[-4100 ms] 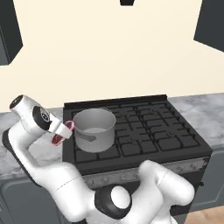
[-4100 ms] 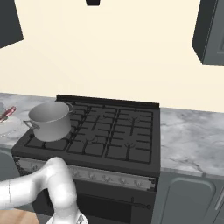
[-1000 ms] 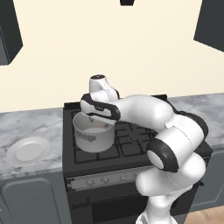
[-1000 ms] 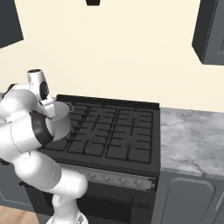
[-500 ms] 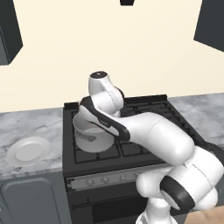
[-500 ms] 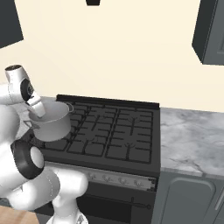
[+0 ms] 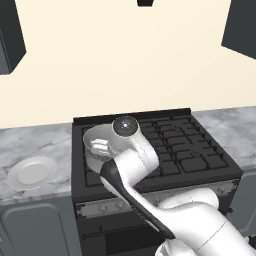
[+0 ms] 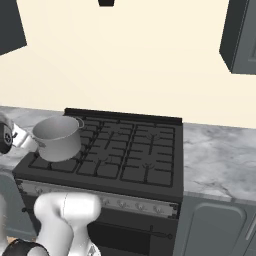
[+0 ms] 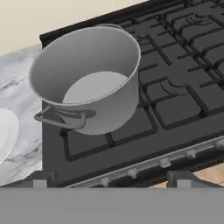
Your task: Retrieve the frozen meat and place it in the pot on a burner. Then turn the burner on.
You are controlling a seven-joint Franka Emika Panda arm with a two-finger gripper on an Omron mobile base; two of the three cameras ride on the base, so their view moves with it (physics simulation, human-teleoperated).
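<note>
In the left base view, the pot (image 7: 100,145) is seen standing upright on the front left burner (image 7: 95,176) of the stove (image 7: 190,150). It is partly covered by the arm (image 7: 135,165), which is bent across it. A white plate (image 7: 32,172) lies well apart on the worktop (image 7: 40,142) to the left. No steak is made out on it.

In the right base view, the pot is shown whole, with the end of the arm just beside it at the left edge. A row of knobs (image 8: 120,202) is set along the stove front below the grates.

In the hand view, the tool (image 9: 111,181) is held wide, with nothing between its tips. It is aimed at the pot from above and in front. The visible part of the pot floor is plain grey. Its near part is hidden by the wall, so it cannot be told whether the frozen meat lies there.

The step in hand is judged to be the move toward switching the burner on. The knob belonging to the front left burner should be picked with care. It should then be approached squarely, so that it can be gripped across its width and turned without slipping. The pot handle, jutting toward the stove front, should be kept clear of.

No brand, label or writing can be read in these views.
</note>
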